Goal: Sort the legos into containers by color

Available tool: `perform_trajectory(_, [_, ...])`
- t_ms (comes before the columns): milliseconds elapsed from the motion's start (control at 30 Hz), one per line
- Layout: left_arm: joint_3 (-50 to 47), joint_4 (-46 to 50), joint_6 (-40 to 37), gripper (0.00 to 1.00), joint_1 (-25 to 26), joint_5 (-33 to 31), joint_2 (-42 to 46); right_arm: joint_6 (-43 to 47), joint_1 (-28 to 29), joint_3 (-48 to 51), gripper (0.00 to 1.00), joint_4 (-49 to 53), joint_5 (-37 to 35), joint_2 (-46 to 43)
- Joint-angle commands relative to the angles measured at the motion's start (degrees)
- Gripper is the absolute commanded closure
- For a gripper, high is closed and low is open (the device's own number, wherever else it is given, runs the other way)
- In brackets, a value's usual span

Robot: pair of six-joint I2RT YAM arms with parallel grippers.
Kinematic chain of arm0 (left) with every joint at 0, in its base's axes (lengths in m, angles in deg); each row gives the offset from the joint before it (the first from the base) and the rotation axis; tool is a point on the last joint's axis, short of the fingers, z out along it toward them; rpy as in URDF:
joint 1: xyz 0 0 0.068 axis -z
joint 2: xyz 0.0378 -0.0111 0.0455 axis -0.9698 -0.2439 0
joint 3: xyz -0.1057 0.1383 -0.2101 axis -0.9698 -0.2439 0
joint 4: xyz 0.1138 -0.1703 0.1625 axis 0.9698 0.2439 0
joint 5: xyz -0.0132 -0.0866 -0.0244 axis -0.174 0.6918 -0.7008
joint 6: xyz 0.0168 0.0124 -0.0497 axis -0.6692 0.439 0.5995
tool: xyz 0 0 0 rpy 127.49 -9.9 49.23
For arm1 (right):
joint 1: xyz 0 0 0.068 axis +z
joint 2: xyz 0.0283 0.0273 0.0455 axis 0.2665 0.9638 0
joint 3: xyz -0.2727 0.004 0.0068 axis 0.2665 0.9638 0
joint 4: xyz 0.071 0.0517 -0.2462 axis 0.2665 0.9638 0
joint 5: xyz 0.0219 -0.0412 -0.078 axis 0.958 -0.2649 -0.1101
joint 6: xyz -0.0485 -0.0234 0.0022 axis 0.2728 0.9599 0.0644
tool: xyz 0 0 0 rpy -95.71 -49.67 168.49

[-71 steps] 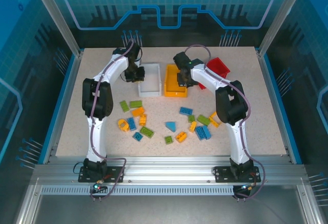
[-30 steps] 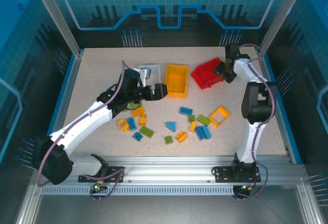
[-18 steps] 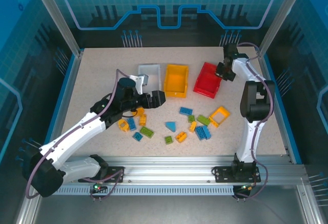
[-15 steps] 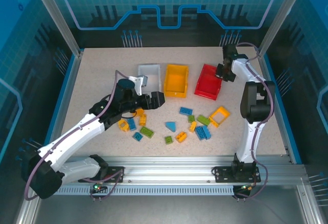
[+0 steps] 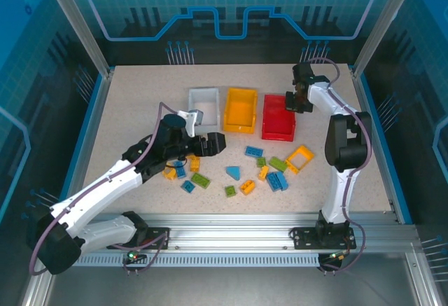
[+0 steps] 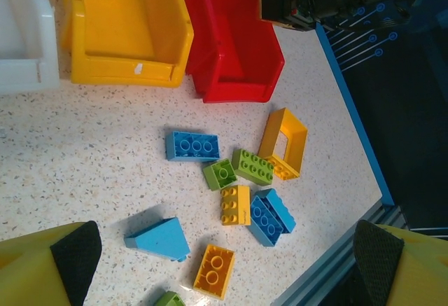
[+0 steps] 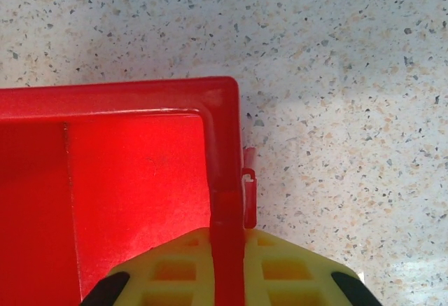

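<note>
Three containers stand in a row at the back: white (image 5: 203, 101), orange-yellow (image 5: 241, 110) and red (image 5: 278, 117). My right gripper (image 5: 294, 99) is shut on the red container's far right wall (image 7: 225, 180), which runs up between its fingers (image 7: 168, 271). Lime green, blue and orange-yellow legos (image 5: 253, 151) lie scattered on the table in front of the containers. My left gripper (image 5: 210, 143) hovers wide open over them with nothing held. Below it in the left wrist view lie a blue wedge (image 6: 159, 239), an orange brick (image 6: 214, 271) and a yellow frame (image 6: 283, 143).
The speckled table (image 5: 140, 96) has a blue raised edge (image 5: 374, 131) on the right and a metal rail (image 5: 231, 222) at the front. More legos (image 5: 187, 173) lie under my left forearm. The right arm's links (image 5: 343, 138) stand beside the yellow frame.
The right gripper closed on the red container's wall and swung it left and square beside the orange-yellow one. My left arm drew back toward the front, over the legos.
</note>
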Motion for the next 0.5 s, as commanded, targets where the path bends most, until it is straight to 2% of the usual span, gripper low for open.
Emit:
perform_trajectory(0, [-0.52,-0.37,0.83,0.02,1.14,-0.32,0.24,0.39,0.42,-0.85,0.87,1.14,1.01,0.96])
perform_trajectory(233, [0.54,-1.07,1.4,0.02,3.92,-1.43,-1.61,-1.71,0.21,-4.65,0.84,1.92,3.05,3.58])
perform_trajectory(300, [0.74,-1.34,1.61,0.02,4.93,-2.04,-1.99,-2.45,0.19,-5.22,0.73,2.23,3.74,4.1])
perform_trajectory(367, [0.76,-1.74,1.83,0.03,5.96,-2.58,-2.5,-3.84,-0.09,-3.8,0.58,1.52,3.69,2.95])
perform_trajectory(467, [1.09,-2.43,1.67,0.02,7.69,-3.46,-3.19,-5.79,-0.76,1.8,0.43,-1.55,2.11,-3.66])
